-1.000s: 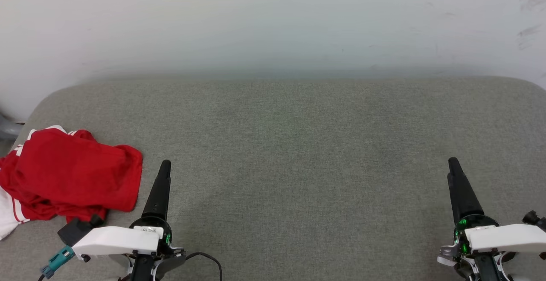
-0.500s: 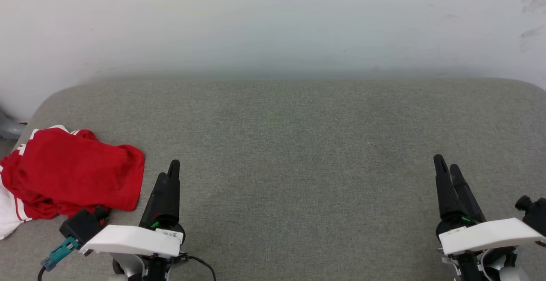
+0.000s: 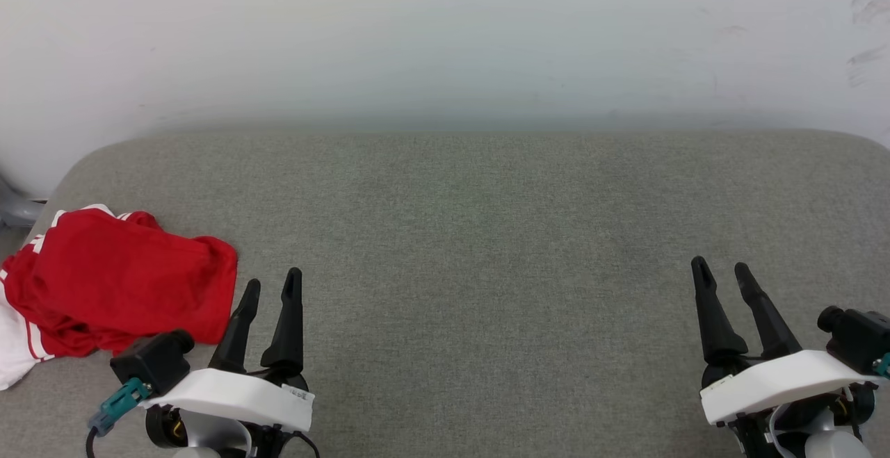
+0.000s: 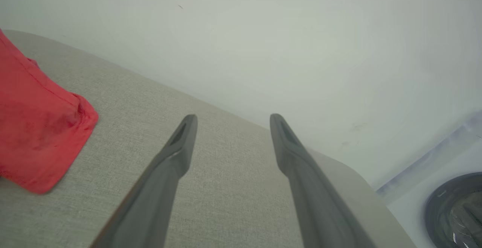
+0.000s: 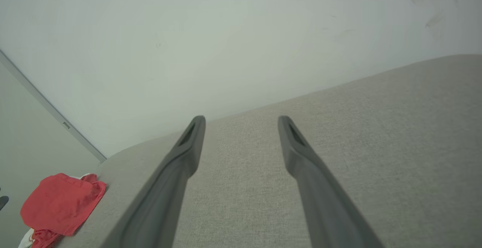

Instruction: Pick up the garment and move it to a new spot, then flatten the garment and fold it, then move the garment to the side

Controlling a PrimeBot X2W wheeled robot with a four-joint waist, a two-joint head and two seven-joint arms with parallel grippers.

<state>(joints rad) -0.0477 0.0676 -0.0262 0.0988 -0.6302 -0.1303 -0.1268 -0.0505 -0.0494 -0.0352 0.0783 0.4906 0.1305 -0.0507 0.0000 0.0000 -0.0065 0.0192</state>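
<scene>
Now, from the head camera, you see the garment (image 3: 125,284) crumpled at the left edge of the grey cushion (image 3: 487,235), where it lay a second ago. Your left gripper (image 3: 274,279) sits just beside its right hem; your right gripper (image 3: 720,265) is well apart, at the far side. Both wrists have rolled since then: the fingers, edge-on before, now show spread wide and empty. Through the left wrist camera, bare cushion lies between the parted fingers, with the garment off to the left. Through the right wrist camera you see the same wide gap, with the garment far at the lower left.
</scene>
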